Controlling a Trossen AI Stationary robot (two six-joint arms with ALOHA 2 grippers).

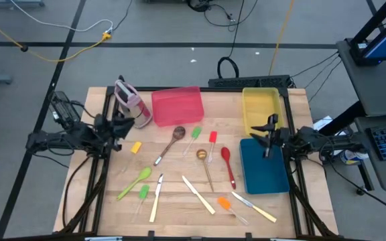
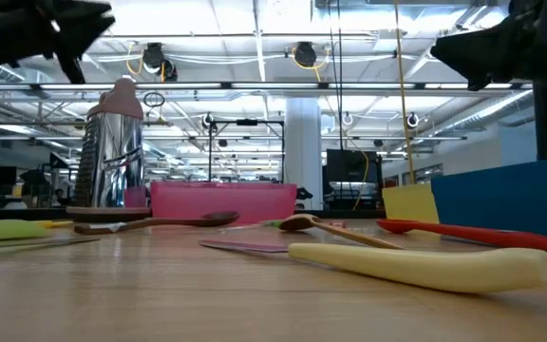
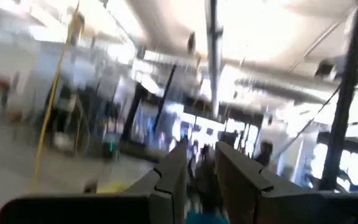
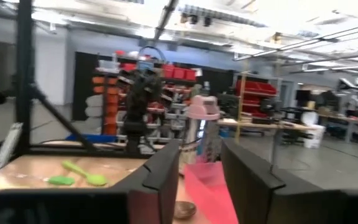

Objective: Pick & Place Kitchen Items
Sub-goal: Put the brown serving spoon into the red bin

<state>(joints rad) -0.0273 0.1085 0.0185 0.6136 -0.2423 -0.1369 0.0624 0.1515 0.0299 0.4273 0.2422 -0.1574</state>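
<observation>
The right gripper point(image 1: 271, 131) hangs over the far end of the blue tray point(image 1: 263, 175), beside the yellow tray point(image 1: 260, 107); in its wrist view the two dark fingers point(image 4: 165, 175) stand a narrow gap apart with nothing between them, the arm reaching in level from the table's right edge. The left gripper point(image 1: 127, 122) sits at the left side near the pink-and-grey container point(image 1: 130, 102), its fingers point(image 3: 173, 177) likewise slightly parted and empty, raised and pointing out into the room. The kitchen items lie scattered flat on the wooden table point(image 1: 99, 201) between the arms: a wooden spoon point(image 1: 171, 142) in front of the red tray point(image 1: 177, 105), a red spoon point(image 1: 228, 166) just beside the blue tray, a green spoon point(image 1: 135, 183) toward the left, cream-handled knives point(image 1: 199, 195) near the front, a small orange-headed spatula point(image 1: 225, 203), a green-headed one point(image 1: 196, 134), and a red-headed one point(image 1: 212, 138). None is touched by either gripper.
</observation>
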